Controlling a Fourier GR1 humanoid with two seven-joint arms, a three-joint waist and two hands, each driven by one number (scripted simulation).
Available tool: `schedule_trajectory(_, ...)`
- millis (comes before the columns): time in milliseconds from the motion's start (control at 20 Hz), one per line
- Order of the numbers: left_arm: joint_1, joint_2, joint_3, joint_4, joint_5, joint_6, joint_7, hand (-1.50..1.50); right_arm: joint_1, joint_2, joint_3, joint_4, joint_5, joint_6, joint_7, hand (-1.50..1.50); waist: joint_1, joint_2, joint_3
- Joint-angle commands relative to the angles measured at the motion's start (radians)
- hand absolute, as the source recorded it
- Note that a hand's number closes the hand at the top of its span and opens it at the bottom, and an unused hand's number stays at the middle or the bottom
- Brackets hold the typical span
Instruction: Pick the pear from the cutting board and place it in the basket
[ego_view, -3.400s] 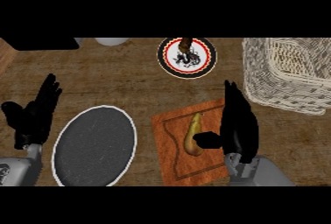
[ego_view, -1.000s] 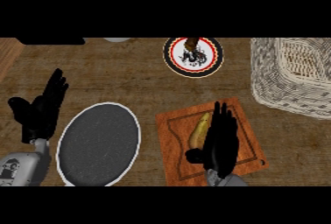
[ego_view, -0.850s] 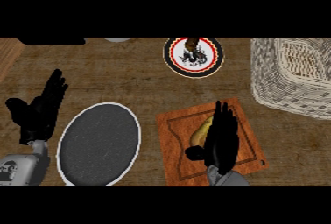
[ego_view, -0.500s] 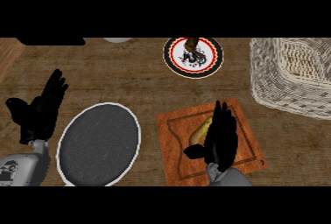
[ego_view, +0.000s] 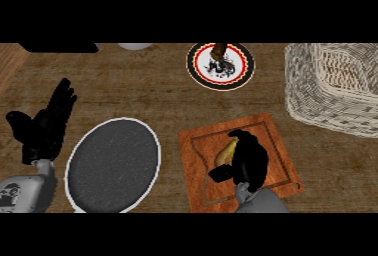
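A yellow-brown pear (ego_view: 227, 151) lies on the reddish wooden cutting board (ego_view: 277, 150) at the lower middle of the head view. My right hand (ego_view: 247, 161) is on top of it with fingers curled down round its right side and the thumb at its lower end; only the pear's left edge shows. The white wicker basket (ego_view: 332, 87) stands at the upper right, apart from the board. My left hand (ego_view: 46, 125) rests open at the left edge, fingers up.
A dark grey oval plate with a white rim (ego_view: 113, 165) lies left of the board. A round red-and-black rimmed plate (ego_view: 219, 66) with a dark item sits at the back middle. A white object (ego_view: 135, 46) and a dark block (ego_view: 59, 47) sit along the back edge.
My right hand's fingers, straight over the pear before, have curled down round it. The left hand has stayed where it was.
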Motion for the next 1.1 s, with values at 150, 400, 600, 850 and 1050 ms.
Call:
schedule_trajectory(150,-0.012,-0.026,-0.001,0.002,-0.026,0.016,0.015,0.00,0.040,0.002,0.028,0.114,-0.045,-0.069,-0.074,1.50,0.000,0.018,0.008)
schedule_trajectory(400,0.033,-0.028,0.000,-0.053,-0.005,-0.009,0.025,0.00,0.013,-0.003,0.043,0.093,-0.112,-0.005,-0.167,1.50,0.011,0.017,0.009)
schedule_trajectory(600,-0.053,-0.025,-0.007,-0.009,-0.010,-0.010,0.037,0.00,0.102,-0.105,0.203,0.011,-0.288,0.127,-0.510,1.50,0.020,0.029,0.014)
schedule_trajectory(850,-0.033,-0.012,0.009,-0.017,-0.012,-0.006,0.040,0.00,0.212,-0.227,0.208,-0.002,-0.468,0.144,-0.865,1.50,0.014,0.026,0.013)
schedule_trajectory(1050,0.017,-0.037,0.003,-0.026,-0.036,0.023,0.004,0.00,0.253,-0.261,0.091,-0.040,-0.644,0.115,-1.130,1.50,0.000,0.019,0.011)
